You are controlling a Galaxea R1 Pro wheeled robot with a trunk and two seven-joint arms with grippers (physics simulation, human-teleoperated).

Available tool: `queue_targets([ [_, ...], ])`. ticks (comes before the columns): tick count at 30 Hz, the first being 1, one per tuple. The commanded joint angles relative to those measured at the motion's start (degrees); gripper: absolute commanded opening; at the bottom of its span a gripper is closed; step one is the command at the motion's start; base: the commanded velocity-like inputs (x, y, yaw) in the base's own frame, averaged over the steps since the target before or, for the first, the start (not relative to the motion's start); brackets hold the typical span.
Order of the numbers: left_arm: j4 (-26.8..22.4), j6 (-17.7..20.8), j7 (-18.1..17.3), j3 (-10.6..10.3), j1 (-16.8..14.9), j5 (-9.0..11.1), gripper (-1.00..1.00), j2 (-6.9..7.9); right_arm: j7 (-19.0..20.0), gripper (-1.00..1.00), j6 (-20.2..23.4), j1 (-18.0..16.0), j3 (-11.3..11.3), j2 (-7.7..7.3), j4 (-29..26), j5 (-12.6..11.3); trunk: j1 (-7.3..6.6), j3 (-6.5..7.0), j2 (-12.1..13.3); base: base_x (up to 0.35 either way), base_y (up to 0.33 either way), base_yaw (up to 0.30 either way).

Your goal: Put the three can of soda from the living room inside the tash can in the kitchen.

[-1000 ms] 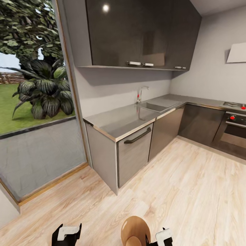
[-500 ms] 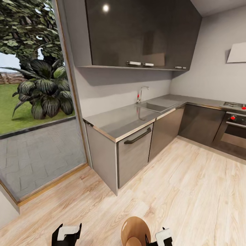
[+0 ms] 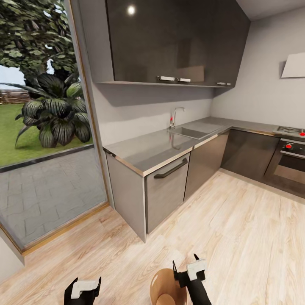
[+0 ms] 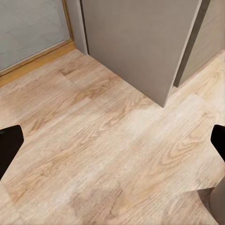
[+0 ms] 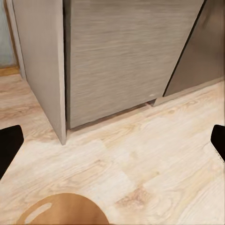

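Note:
I am in the kitchen, facing grey steel-fronted cabinets (image 3: 166, 192) under a dark steel countertop (image 3: 156, 148). The cans of soda are out of view. A brown round-topped object (image 3: 165, 288), possibly the trash can, stands on the floor right in front of me and also appears as a brown dome (image 5: 63, 212) in the right wrist view. My right gripper (image 3: 185, 262) is raised just beside its top, open and empty. My left gripper (image 3: 84, 283) hangs low at the left, open and empty, over bare wood floor (image 4: 112, 145).
A sink with a tall chrome tap (image 3: 176, 116) sits in the countertop. An oven with red knobs (image 3: 290, 163) is at the right. A tall glass door (image 3: 46, 169) to the garden fills the left. Light wood floor (image 3: 237, 220) spreads ahead and to the right.
My right gripper has lifted and come up beside the brown object's top. The left gripper and the camera have stayed put.

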Motion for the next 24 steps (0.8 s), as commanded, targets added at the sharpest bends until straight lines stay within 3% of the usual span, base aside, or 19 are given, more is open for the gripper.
queue_targets([
  [1,0.0,0.0,0.0,0.0,0.0,0.0,1.00,0.00,0.0,1.00,0.1,0.0,0.0,0.00,-0.1,0.0,0.00,0.00,0.0,0.000,0.000,0.000],
  [8,0.0,0.0,0.0,0.0,0.0,-0.1,1.00,0.00,0.3,1.00,14.8,0.0,0.0,0.63,-11.4,-0.2,0.00,0.00,0.0,0.000,0.000,0.000],
  [9,0.0,0.1,0.0,0.0,0.0,-0.1,1.00,0.00,0.5,1.00,21.1,-0.2,0.0,1.15,-16.1,-0.3,0.00,0.00,0.0,0.000,0.000,0.000],
  [10,0.0,0.1,0.0,0.0,0.0,-0.1,1.00,0.00,0.5,1.00,23.4,-0.4,0.0,1.41,-17.3,-0.5,0.00,0.00,0.0,0.000,0.000,0.000],
  [12,0.0,0.1,0.0,0.0,0.0,-0.1,1.00,0.00,0.7,1.00,33.4,-2.6,0.0,2.12,-20.0,-2.6,0.00,0.00,0.0,0.000,0.000,0.000],
  [15,0.0,0.1,0.0,0.0,0.0,-0.1,1.00,0.00,0.9,1.00,41.7,-6.7,0.0,2.33,-20.3,-5.6,0.00,0.00,0.0,0.000,0.000,0.000],
  [16,0.0,0.1,0.0,0.0,0.0,-0.1,1.00,0.00,0.9,1.00,47.0,-10.0,0.0,2.40,-19.3,-8.0,0.00,0.00,0.0,0.000,0.000,0.000],
  [17,0.0,0.1,0.0,0.0,0.0,-0.1,1.00,0.00,1.0,1.00,49.4,-11.7,-0.1,2.43,-18.4,-9.2,0.00,0.00,0.0,0.000,0.000,0.000],
  [18,0.0,0.1,0.0,0.0,0.0,-0.1,1.00,0.00,1.0,1.00,55.3,-17.4,-0.1,2.48,-13.9,-12.6,0.00,0.00,0.0,0.000,0.000,0.000],
  [24,0.0,0.1,0.1,0.0,0.0,-0.1,1.00,0.00,1.0,1.00,61.1,-31.4,-0.4,2.52,4.9,-17.1,0.00,0.00,0.0,0.000,0.000,0.000],
])
